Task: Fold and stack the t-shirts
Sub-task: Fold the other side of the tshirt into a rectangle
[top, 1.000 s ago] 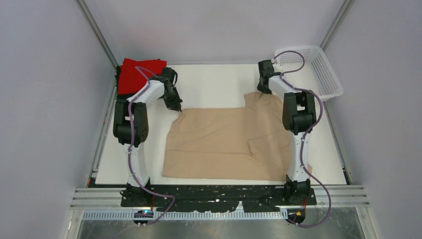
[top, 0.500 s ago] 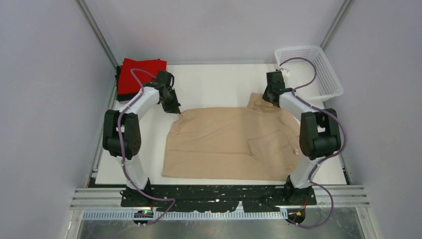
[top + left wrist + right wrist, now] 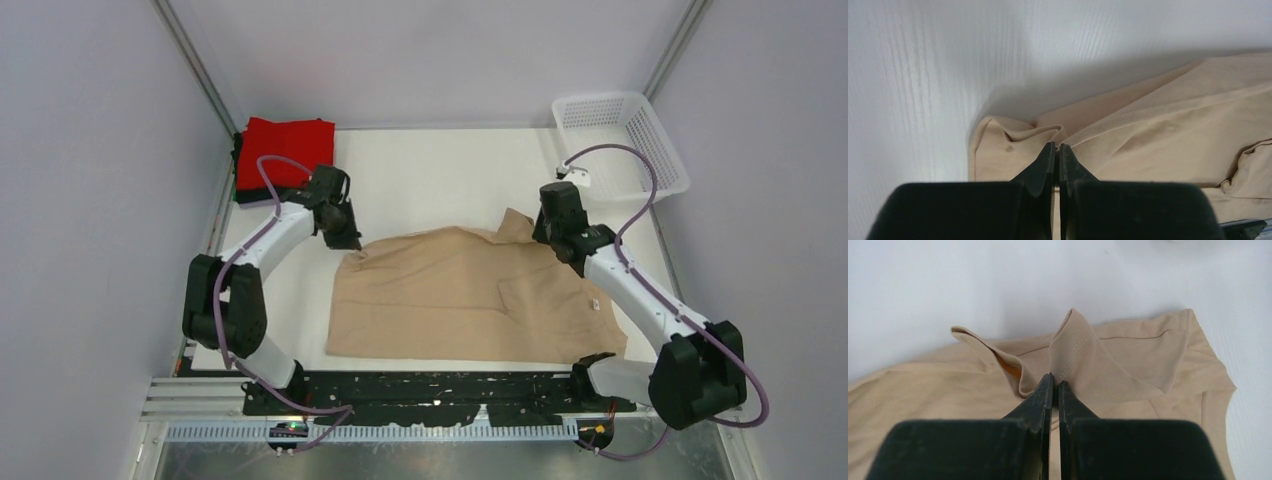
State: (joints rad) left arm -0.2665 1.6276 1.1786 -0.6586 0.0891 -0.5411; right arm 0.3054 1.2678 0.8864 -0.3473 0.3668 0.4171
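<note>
Beige t-shirt (image 3: pixel 470 295) spread wide at centre; red t-shirt (image 3: pixel 285 152) folded at far left.
Beige: mostly flat and softly wrinkled, near hem straight, far edge pinched up into two small peaks, one at the far left corner, the other well in from the far right corner. Red: a neat rectangle, lying flat, well apart from the beige.

The tan tee (image 3: pixel 470 295) is plain beige all over, save a small orange patch (image 3: pixel 1009 368) inside a fold in the right wrist view. The red tee (image 3: pixel 285 150) is flat bright red with a dark strip (image 3: pixel 238 160) along its left edge. The table (image 3: pixel 440 170) is white with a faint fine grain, the basket (image 3: pixel 660 150) white in an open mesh pattern, the left arm (image 3: pixel 270 235) and right arm (image 3: pixel 640 295) white with black joints and purple cables (image 3: pixel 610 147), the left gripper (image 3: pixel 1057 146) and right gripper (image 3: pixel 1055 377) black, and the walls (image 3: pixel 90 200) pale lavender-grey.
</note>
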